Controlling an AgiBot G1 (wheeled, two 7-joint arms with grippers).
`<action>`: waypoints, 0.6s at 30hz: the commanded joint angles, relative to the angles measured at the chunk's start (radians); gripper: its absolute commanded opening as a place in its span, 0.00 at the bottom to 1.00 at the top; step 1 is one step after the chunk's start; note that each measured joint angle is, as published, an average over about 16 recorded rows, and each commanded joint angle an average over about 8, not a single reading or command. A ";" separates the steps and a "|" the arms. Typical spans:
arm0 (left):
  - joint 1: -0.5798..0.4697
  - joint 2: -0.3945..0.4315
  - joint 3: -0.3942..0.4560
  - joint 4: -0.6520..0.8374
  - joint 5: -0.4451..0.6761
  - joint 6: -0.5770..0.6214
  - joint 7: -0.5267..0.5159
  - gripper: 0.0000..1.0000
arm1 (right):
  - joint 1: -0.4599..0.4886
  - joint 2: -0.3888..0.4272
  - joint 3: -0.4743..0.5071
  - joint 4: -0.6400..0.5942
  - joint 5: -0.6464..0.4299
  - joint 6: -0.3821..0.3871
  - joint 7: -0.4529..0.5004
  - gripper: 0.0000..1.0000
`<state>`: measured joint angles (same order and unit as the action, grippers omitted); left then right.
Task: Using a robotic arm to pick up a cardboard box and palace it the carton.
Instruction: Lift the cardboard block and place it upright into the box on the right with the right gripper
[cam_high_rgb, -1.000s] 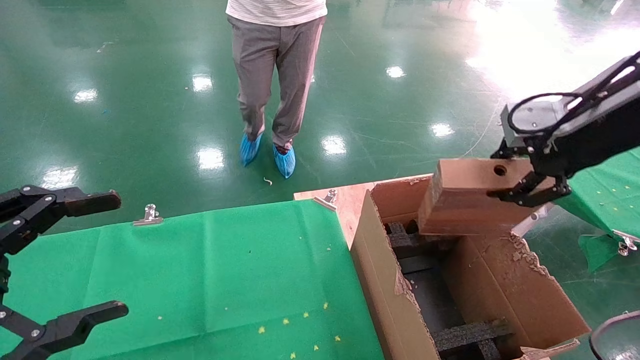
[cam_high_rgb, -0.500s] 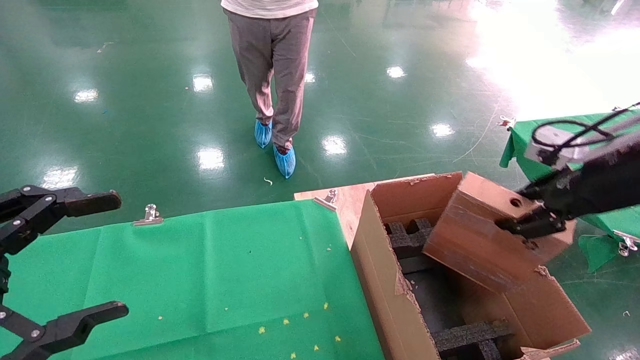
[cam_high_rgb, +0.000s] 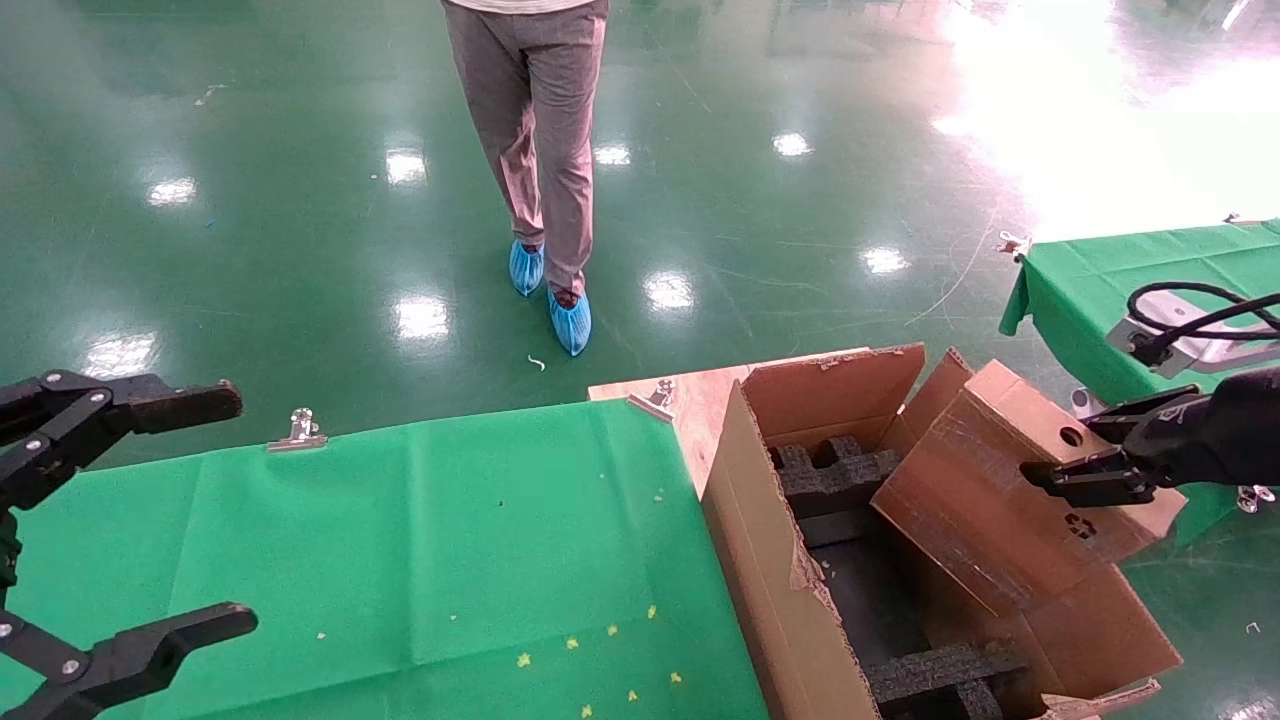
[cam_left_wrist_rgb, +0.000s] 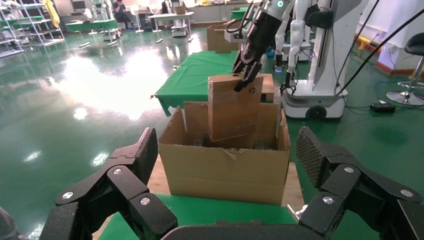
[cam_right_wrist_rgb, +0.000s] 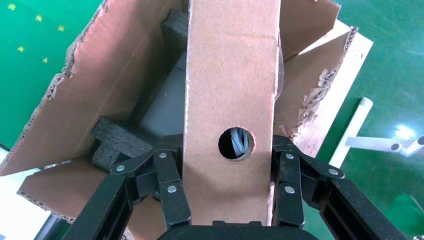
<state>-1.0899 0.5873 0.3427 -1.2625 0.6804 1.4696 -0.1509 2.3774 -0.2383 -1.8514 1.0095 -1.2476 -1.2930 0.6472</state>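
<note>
My right gripper (cam_high_rgb: 1085, 470) is shut on the upper end of the slim brown cardboard box (cam_high_rgb: 1000, 500), beside its round hole. The box is tilted, with its lower end down inside the large carton (cam_high_rgb: 770, 580) and its top leaning toward the carton's right flap. Black foam blocks (cam_high_rgb: 830, 475) line the carton. In the right wrist view the fingers (cam_right_wrist_rgb: 167, 185) clamp both sides of the box (cam_right_wrist_rgb: 230, 85) over the open carton (cam_right_wrist_rgb: 100, 85). The left wrist view shows the white arm (cam_left_wrist_rgb: 262, 30), the box (cam_left_wrist_rgb: 235, 112) and the carton (cam_left_wrist_rgb: 225, 167). My left gripper (cam_high_rgb: 150, 520) is open and empty over the green table.
A green-clothed table (cam_high_rgb: 400, 550) lies left of the carton, with metal clips (cam_high_rgb: 300, 430) on its far edge. The carton stands on a wooden board (cam_high_rgb: 695, 400). A person in blue shoe covers (cam_high_rgb: 545, 200) stands beyond. A second green table (cam_high_rgb: 1090, 280) is at the right.
My right gripper has gone down and to the right with the box, tipping it from level above the carton to slanted with its lower end inside. The person has shifted slightly.
</note>
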 joint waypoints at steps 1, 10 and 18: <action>0.000 0.000 0.000 0.000 0.000 0.000 0.000 1.00 | 0.001 0.010 0.001 0.014 0.000 0.008 0.006 0.00; 0.000 0.000 0.000 0.000 0.000 0.000 0.000 1.00 | 0.000 -0.011 0.001 -0.011 0.001 -0.007 -0.010 0.00; 0.000 0.000 0.000 0.000 0.000 0.000 0.000 1.00 | -0.021 -0.026 -0.008 -0.043 0.009 0.009 0.030 0.00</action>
<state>-1.0900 0.5873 0.3427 -1.2623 0.6803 1.4695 -0.1508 2.3490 -0.2690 -1.8636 0.9601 -1.2433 -1.2695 0.6994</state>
